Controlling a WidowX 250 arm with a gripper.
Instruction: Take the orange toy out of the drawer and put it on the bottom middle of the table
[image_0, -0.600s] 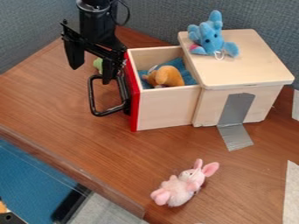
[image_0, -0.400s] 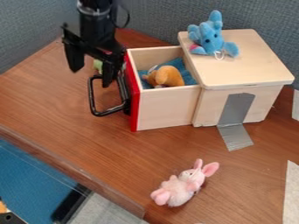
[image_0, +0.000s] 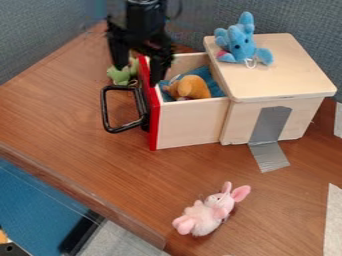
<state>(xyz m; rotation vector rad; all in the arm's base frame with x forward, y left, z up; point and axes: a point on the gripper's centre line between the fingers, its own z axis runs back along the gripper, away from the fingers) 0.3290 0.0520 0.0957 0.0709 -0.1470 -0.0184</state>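
Observation:
My gripper (image_0: 138, 75) hangs open at the drawer's left end, its right finger in front of the red drawer front's top and its left finger to the left of it. The orange toy (image_0: 192, 87) lies inside the pulled-out wooden drawer (image_0: 190, 122), on blue cloth, to the right of the gripper and apart from it. Wooden table (image_0: 133, 175) surface extends below the drawer.
A pink plush rabbit (image_0: 208, 212) lies on the table's lower middle. On the wooden box (image_0: 284, 75) sits a blue plush (image_0: 240, 42). A green toy (image_0: 120, 75) is behind the black drawer handle (image_0: 107, 112). Grey tape (image_0: 270, 130) runs down the box's side.
The gripper has moved to the right, from over the handle to the drawer's red front, and more of the green toy shows. The toys and drawer have stayed put.

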